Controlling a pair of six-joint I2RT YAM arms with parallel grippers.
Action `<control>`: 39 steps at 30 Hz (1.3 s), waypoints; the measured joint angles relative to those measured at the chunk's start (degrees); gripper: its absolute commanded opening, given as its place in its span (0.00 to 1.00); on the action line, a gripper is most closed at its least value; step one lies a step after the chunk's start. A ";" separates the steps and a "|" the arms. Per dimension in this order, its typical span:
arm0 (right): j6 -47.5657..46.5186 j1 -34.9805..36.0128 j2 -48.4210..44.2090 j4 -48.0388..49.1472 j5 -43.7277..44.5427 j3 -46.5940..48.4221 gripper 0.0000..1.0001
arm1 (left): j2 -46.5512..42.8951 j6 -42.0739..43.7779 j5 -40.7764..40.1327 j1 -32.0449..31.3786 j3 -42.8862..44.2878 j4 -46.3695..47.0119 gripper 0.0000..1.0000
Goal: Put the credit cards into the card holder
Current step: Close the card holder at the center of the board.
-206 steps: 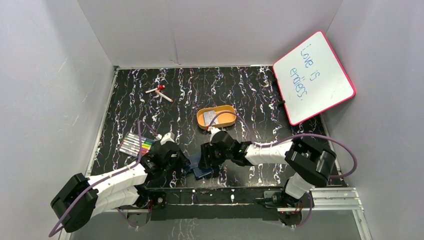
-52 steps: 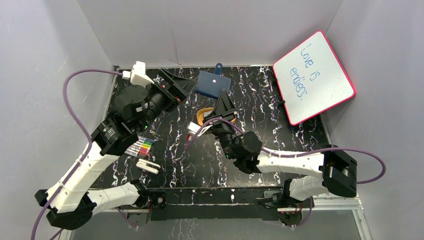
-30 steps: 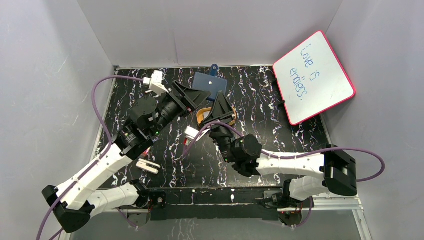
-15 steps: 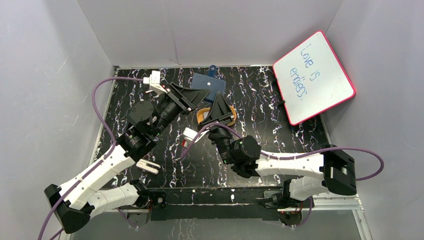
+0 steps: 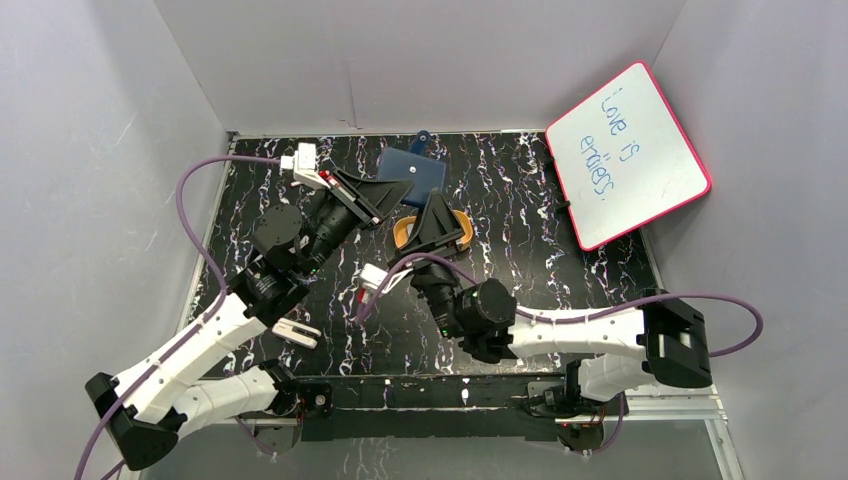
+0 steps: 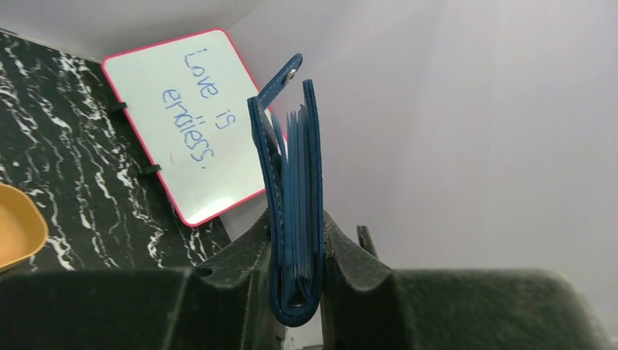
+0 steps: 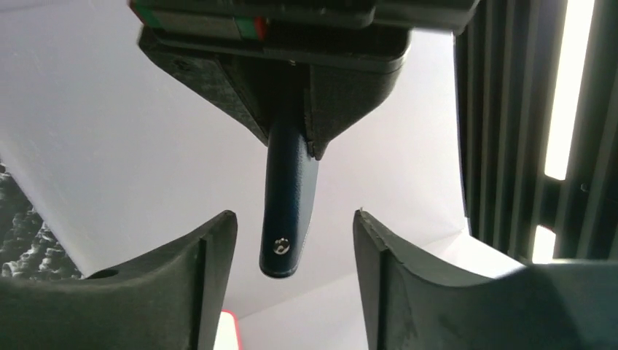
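The card holder [image 5: 412, 170], a navy folded wallet, hangs in the air over the far middle of the table, and my left gripper [image 5: 398, 186] is shut on it. In the left wrist view the card holder [image 6: 291, 160] stands edge-on between the fingers [image 6: 342, 270], fold down and snap tab up. My right gripper [image 5: 438, 207] is open just below it. In the right wrist view the snap tab [image 7: 288, 219] hangs untouched between the spread fingers [image 7: 211, 270]. I cannot make out the credit cards.
The orange oval tray [image 5: 464, 224] lies mostly hidden behind the right gripper. A pink-framed whiteboard [image 5: 627, 155] leans at the far right. Grey walls close in the black marbled table [image 5: 560, 290] on three sides.
The left gripper has closed onto the card holder. The right gripper has opened, let go of it and drawn back a little. The holder has shifted slightly left.
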 measured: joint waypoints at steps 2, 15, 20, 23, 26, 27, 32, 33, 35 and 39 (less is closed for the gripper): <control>1.79 1.55 -0.02 -2.23 1.68 0.37 0.83 | -0.39 1.05 -1.20 0.04 0.00 -1.14 0.00; 78.90 3.23 -15.65 -73.05 -10.67 10.60 0.92 | -12.92 19.89 -8.26 0.07 2.89 -24.57 0.00; 100.72 -10.25 -30.16 -76.81 -28.20 7.87 0.91 | -19.80 26.64 -0.17 0.11 3.04 -33.48 0.00; 108.76 -12.41 -34.34 -77.94 -36.48 8.26 0.88 | -22.18 28.89 8.57 0.11 2.71 -36.70 0.00; 113.68 -12.50 -34.58 -79.49 -42.16 10.25 0.84 | -23.41 29.97 16.87 0.11 1.53 -37.75 0.00; 115.16 -12.50 -34.42 -79.71 -43.91 10.58 0.83 | -23.47 30.12 19.39 0.11 1.11 -37.77 0.00; 120.43 -12.50 -34.58 -81.29 -48.59 10.38 0.74 | -21.16 29.66 29.31 0.11 -0.98 -36.68 0.00; 121.37 -12.50 -34.73 -81.44 -49.03 10.38 0.73 | -20.48 29.42 30.64 0.11 -1.55 -36.02 0.00; 122.90 -12.50 -35.08 -81.44 -49.29 10.36 0.73 | -19.37 28.98 32.98 0.11 -3.04 -34.71 0.00; 125.98 -12.55 -36.26 -81.40 -49.29 9.92 0.69 | -18.53 28.94 35.69 0.11 -5.31 -34.01 0.00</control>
